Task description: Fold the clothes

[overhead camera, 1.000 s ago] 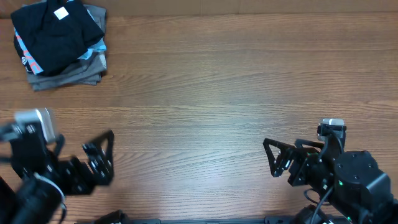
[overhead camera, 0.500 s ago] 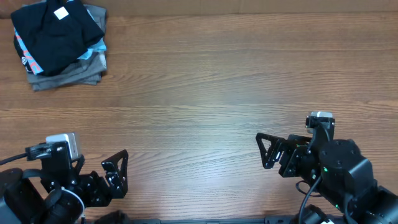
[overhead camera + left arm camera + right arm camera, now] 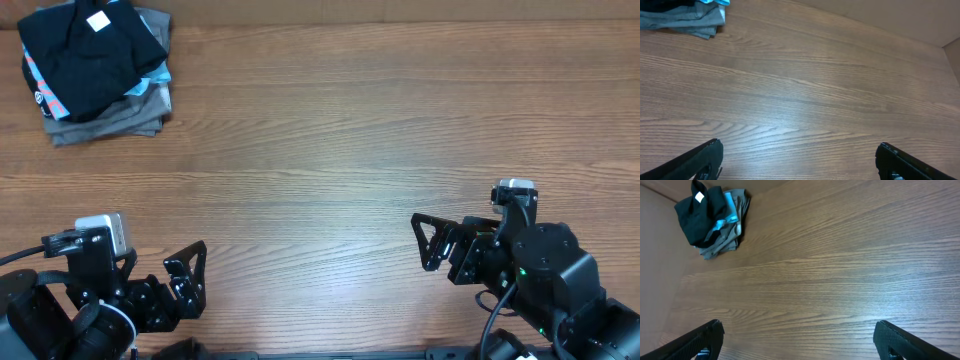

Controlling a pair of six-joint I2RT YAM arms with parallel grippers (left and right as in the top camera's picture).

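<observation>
Black T-shirt point(image 3: 85, 55) lies atop pile at far left corner of bench point(image 3: 330, 150), white tag point(image 3: 99, 21) showing near its far edge. Beneath it: light blue shirt point(image 3: 45, 92), then folded grey garments point(image 3: 110, 122). Left hand point(image 3: 190, 280) high above near left edge, fingers spread, holding nothing. Right hand point(image 3: 420, 243) at near right, fingers spread, empty. Both well apart from pile.

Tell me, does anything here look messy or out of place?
Only in the far left corner: a black T-shirt lies crumpled on top of folded grey garments, with a blue shirt poking out between.
</observation>
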